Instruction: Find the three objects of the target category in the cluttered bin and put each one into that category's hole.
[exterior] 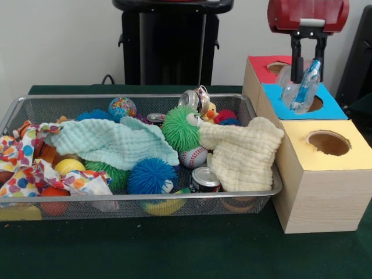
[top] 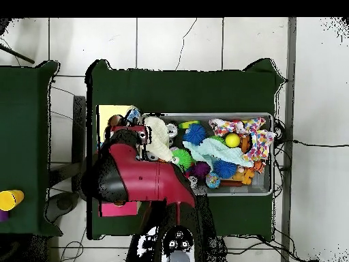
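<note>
Nearest me in the front view, the wire bin [exterior: 17,107] fills the left and centre of the table, and I read its clutter as deliberate: a mint cloth [exterior: 110,142] and a cream cloth [exterior: 244,154] are draped over the toys so that things have to be dug out. At the near rim I see a blue spiky ball [exterior: 152,175] and an upright can [exterior: 205,179]; behind them a baseball [exterior: 193,157], a green spiky ball [exterior: 180,128] and, at the far wall, a crushed can [exterior: 195,99]. To the right of the bin stand three wooden boxes in a row, each with a hole in its coloured top: the yellow-topped box [exterior: 349,154] nearest, the blue-topped box [exterior: 331,107] behind it, the red-topped box [exterior: 258,67] farthest. My gripper [exterior: 308,58] hangs by the bin-side edge of the yellow top with its fingers closed on a clear plastic bottle [exterior: 305,87], which dangles upright with its lower end in the air beside the yellow hole, so I judge it is still being moved for release. The overhead view shows the arm covering part of that end of the table, with the yellow top and the bottle still in sight. If bottles are the target category, I cannot pick out any others in the bin.
</note>
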